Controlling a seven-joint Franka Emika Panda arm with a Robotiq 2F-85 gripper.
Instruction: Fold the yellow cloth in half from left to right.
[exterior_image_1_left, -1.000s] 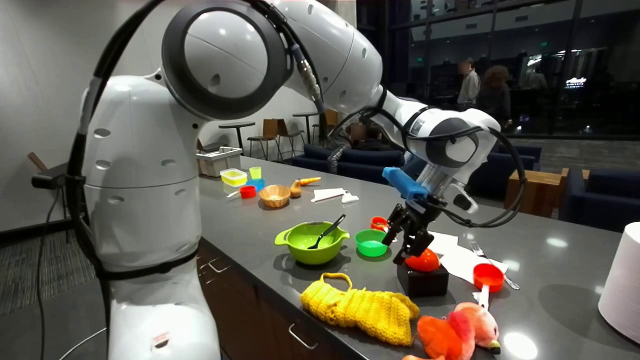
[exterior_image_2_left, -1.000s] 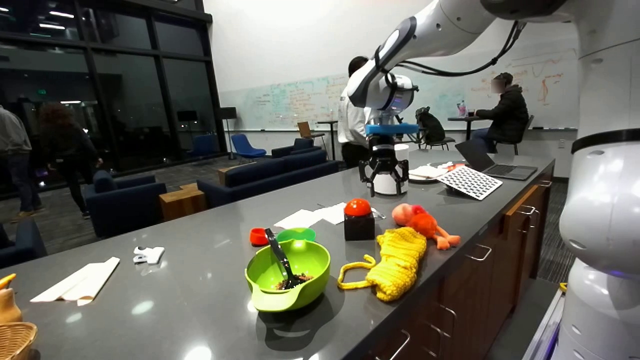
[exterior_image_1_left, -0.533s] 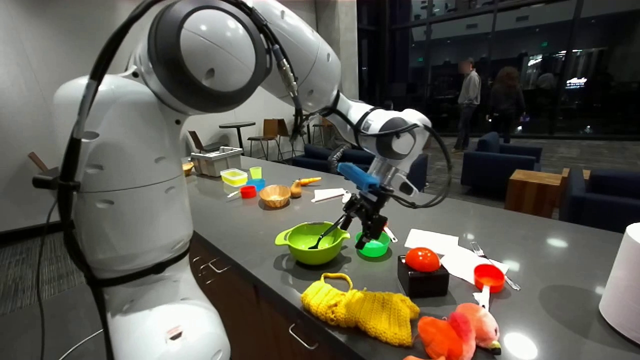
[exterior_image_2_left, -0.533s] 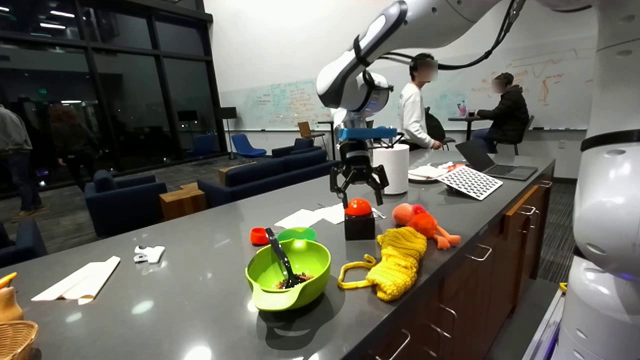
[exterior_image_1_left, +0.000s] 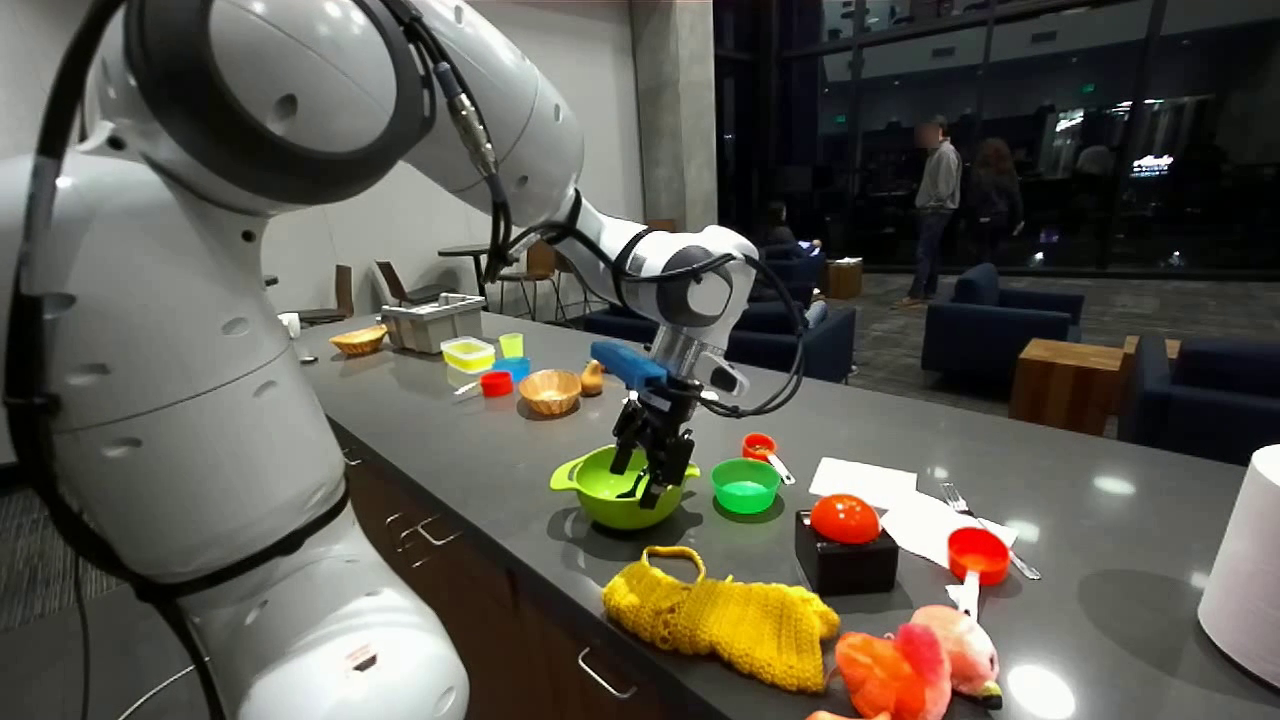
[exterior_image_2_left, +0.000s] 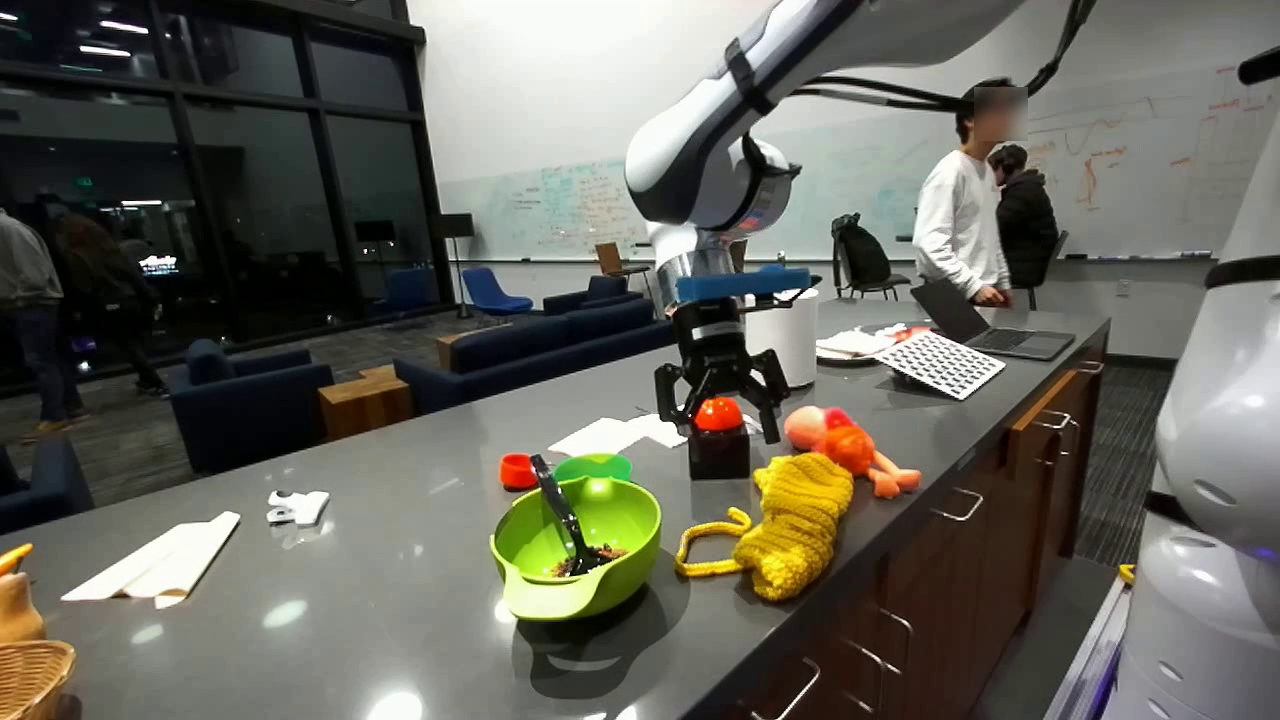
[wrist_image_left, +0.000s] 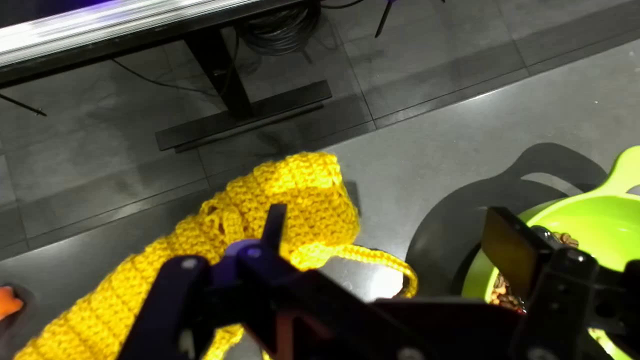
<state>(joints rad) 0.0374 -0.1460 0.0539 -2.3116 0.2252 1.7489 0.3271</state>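
The tool (exterior_image_2_left: 731, 430) is set wide: its two fingers stand well separated and point downward. It is raised above the table (exterior_image_2_left: 340, 600), apart from the yellow cloth (exterior_image_2_left: 800, 525).

The cloth rests on the table near the edge, bunched into a long bundle; in an exterior view it occupies the lower part of the frame, right of centre. A yellow loop (exterior_image_2_left: 710, 571) extends from its end toward the green bowl (exterior_image_2_left: 630, 580). In the wrist view, the cloth runs from the lower left corner to the centre, partly hidden behind one finger; the bowl lies at the right edge.

The bowl stands upright. It contains dark brown pieces (exterior_image_2_left: 607, 553) and a black utensil (exterior_image_2_left: 562, 515) whose handle rises past the rim. A black box (exterior_image_2_left: 718, 458) with a red dome (exterior_image_2_left: 719, 413) stands near the cloth. An orange plush toy (exterior_image_2_left: 850, 450) lies at the cloth's far end; contact cannot be determined.
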